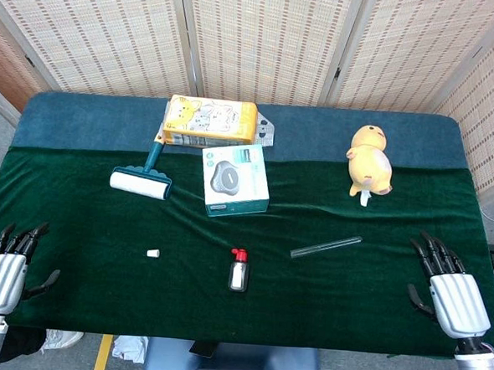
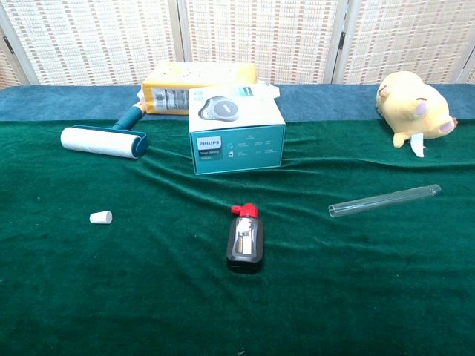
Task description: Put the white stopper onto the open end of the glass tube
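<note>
White stopper (image 1: pixel 153 253) lay loose on the green surface (image 1: pixel 102 226), about 7 o'clock of centre, touched by nothing. Glass tube (image 1: pixel 325 247) lay flat at about 4 o'clock, well apart from the stopper, its open end toward the middle, a small red-capped bottle (image 1: pixel 238 270) between them. Left hand (image 1: pixel 5 271) sat at the near left edge, fingers apart, holding nothing; right hand (image 1: pixel 446 289) at the near right edge, likewise spread and empty. Nothing done yet, I'd say: pick-up, tube hold and capping all remained. Lint roller (image 1: pixel 140 181), Philips box (image 1: pixel 235 180), yellow pack (image 1: pixel 210 121) and plush toy (image 1: pixel 370 161) sat at 10 to 2 o'clock.
</note>
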Motion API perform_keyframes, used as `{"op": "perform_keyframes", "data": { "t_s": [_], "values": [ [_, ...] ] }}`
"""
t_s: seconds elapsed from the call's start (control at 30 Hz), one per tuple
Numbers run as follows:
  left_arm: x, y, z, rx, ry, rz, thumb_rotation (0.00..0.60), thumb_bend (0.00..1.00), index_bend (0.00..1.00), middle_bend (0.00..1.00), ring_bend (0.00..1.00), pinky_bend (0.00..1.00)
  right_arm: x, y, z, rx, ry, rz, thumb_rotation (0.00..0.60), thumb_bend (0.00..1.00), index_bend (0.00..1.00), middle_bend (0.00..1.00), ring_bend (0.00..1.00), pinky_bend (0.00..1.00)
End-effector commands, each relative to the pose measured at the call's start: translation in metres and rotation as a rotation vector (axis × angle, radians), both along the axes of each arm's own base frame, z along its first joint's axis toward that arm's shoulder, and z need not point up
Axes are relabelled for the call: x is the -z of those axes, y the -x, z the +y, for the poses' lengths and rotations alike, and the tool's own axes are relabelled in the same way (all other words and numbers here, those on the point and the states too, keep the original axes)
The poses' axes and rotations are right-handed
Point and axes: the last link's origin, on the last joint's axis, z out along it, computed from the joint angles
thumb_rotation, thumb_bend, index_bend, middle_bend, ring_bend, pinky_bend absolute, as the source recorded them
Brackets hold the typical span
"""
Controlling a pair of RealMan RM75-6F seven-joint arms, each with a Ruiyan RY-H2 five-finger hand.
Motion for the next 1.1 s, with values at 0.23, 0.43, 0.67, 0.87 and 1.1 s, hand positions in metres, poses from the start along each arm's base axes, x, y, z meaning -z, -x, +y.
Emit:
{"op": "perform_keyframes", "data": {
  "t_s": [0.23, 0.43, 0.67, 0.87, 1.1],
  "values": [
    [0.001, 0.0, -0.001, -0.003, 0.002, 0.004, 0.6, 0.33, 0.12, 0.25, 0.2, 0.01, 0.0, 0.001, 0.002, 0.005, 0.016, 0.007, 0.563, 0.49, 0.0, 0.07, 0.06, 0.16],
    [0.002, -0.001, -0.001, -0.002, 0.001, 0.003, 0.6, 0.33, 0.12, 0.25, 0.2, 0.01, -0.001, 0.001, 0.002, -0.003, 0.031, 0.015, 0.561, 0.49, 0.0, 0.08, 0.07, 0.17],
    [0.004, -0.002, -0.001, 0.002, 0.012, 0.003, 0.6, 0.33, 0.12, 0.25, 0.2, 0.01, 0.009, 0.002, -0.01, -0.011, 0.024, 0.024, 0.558, 0.49, 0.01, 0.17, 0.18, 0.23],
    [0.005, -0.003, 0.0, 0.007, 0.012, 0.0, 0.6, 0.33, 0.12, 0.25, 0.2, 0.01, 0.028, -0.001, -0.04, -0.033, -0.029, 0.049, 0.558, 0.49, 0.11, 0.4, 0.46, 0.53],
    [0.005, -0.003, 0.0, 0.008, 0.015, 0.001, 0.6, 0.33, 0.12, 0.25, 0.2, 0.01, 0.066, -0.005, -0.079, -0.039, -0.129, 0.118, 0.554, 0.49, 0.34, 0.81, 0.86, 0.92]
  ]
}}
